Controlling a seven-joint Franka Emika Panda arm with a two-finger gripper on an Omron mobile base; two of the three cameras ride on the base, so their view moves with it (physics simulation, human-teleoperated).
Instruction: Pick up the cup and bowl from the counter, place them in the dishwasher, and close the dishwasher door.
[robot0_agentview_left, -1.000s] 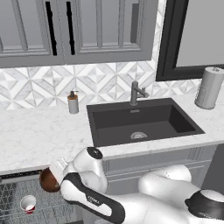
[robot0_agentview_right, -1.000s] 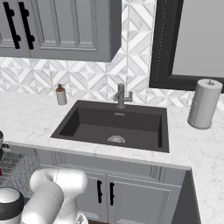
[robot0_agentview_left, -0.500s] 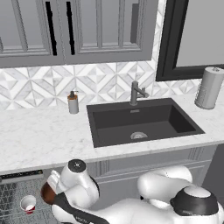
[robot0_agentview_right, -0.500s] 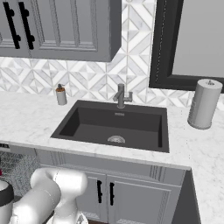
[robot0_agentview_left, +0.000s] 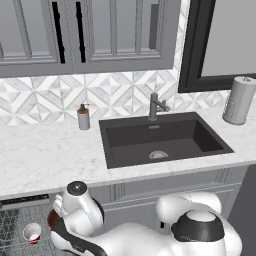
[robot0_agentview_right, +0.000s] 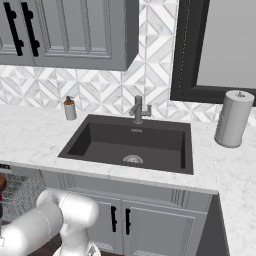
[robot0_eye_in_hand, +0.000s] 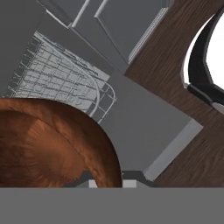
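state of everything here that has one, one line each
cup: upright in the dishwasher rack
bowl: held at the claw, over the rack
claw: shut on the bowl
dishwasher: open, wire rack exposed
dishwasher door: down, open
faucet: no water running
upper cabinet doors: closed

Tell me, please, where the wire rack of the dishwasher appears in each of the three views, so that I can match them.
Left base view: the wire rack is in the bottom left corner, with the cup in it.
Right base view: at the left edge, below the counter.
Hand view: upper left, above the bowl.
Shared landmark: the sink in both base views; the bowl links the left base and hand views.
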